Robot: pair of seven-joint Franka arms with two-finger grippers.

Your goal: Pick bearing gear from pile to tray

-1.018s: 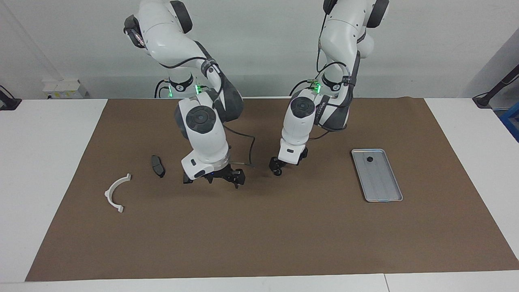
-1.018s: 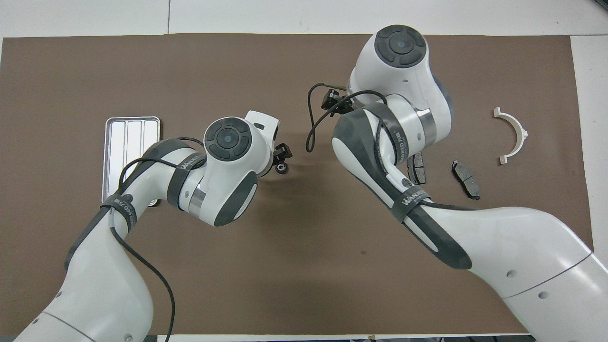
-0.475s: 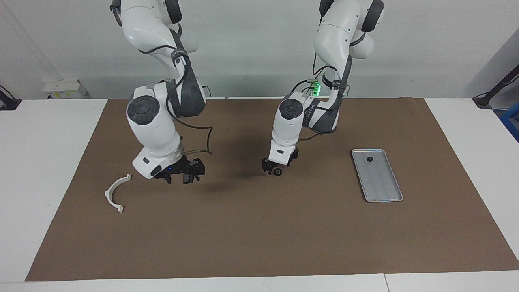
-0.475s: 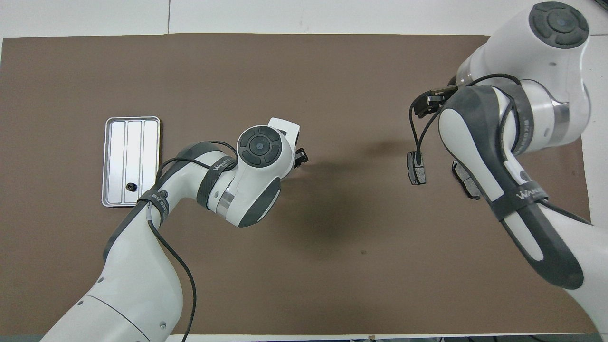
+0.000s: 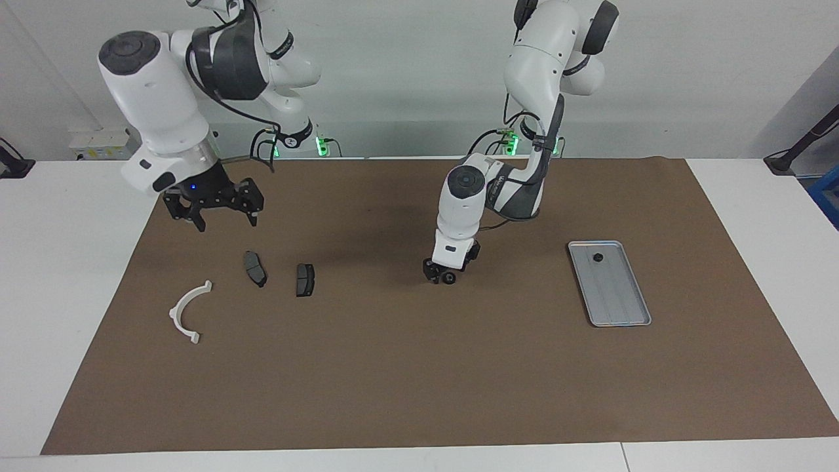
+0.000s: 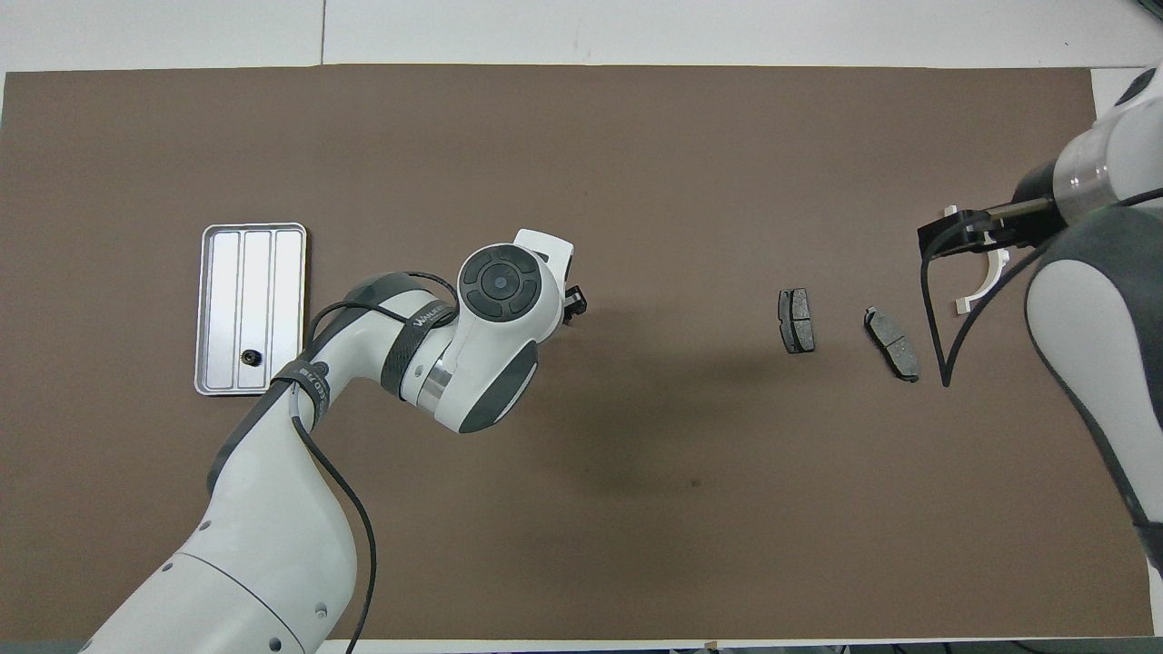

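A: Where is the bearing gear [image 5: 449,278] sitting?

B: On the mat, well apart from the tray [image 5: 609,282], at the left gripper [image 5: 440,275]; its fingers are open, not pinching it.

A: Handling?

B: Probably small, stiff, rolling easily; gripping across its rim looks best. The right gripper [image 5: 215,211] is hanging spread, moving up and aside.

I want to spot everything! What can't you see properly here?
- Black piece at left gripper: facing view, too small to make out clearly; overhead, the arm hides it.
- Arc: overhead, right arm covers part.
- Dot in tray: too small to name.
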